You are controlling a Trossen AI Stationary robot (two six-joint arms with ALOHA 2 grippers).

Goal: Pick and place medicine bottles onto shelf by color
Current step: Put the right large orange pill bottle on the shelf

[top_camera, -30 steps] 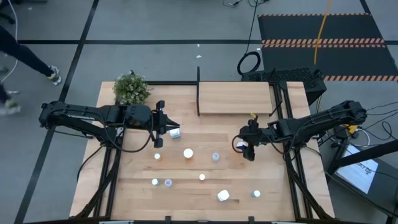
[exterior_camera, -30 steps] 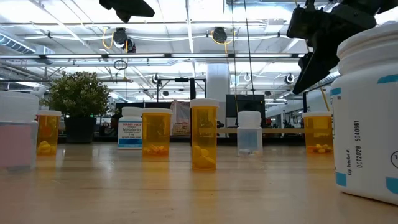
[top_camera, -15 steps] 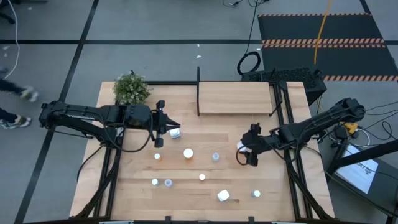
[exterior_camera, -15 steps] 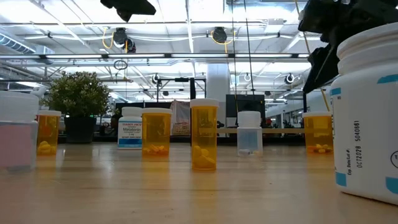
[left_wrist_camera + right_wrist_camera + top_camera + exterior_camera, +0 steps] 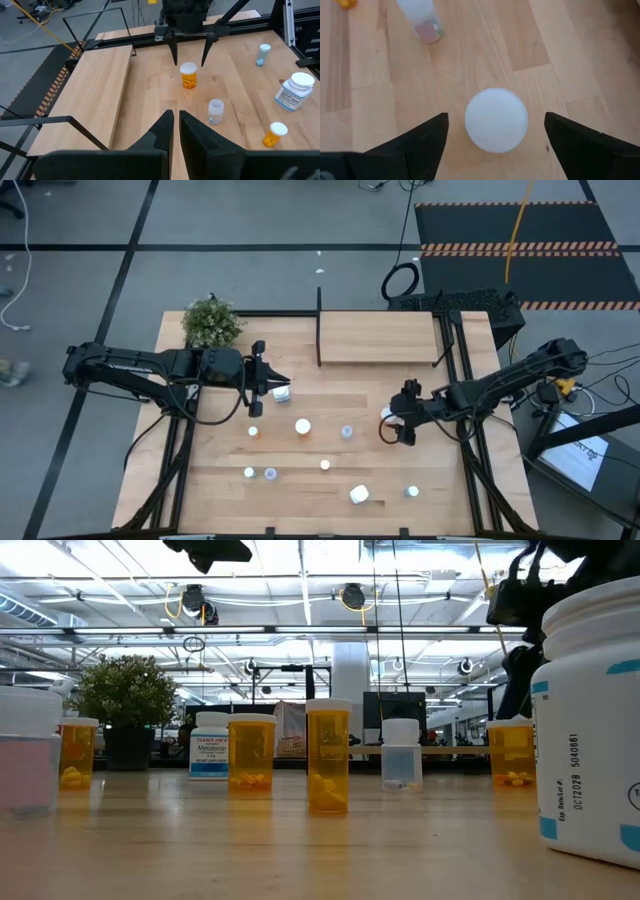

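Right gripper (image 5: 495, 145) fingers wide apart straddling orange bottle (image 5: 188, 75) cap — pick step, next descend and close; left gripper (image 5: 174, 131) together, idle.

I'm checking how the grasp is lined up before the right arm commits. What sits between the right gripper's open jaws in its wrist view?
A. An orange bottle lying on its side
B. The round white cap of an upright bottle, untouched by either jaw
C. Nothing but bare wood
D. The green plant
B. In the right wrist view the white cap sits centred within the right gripper, with bare table showing on both sides of it.
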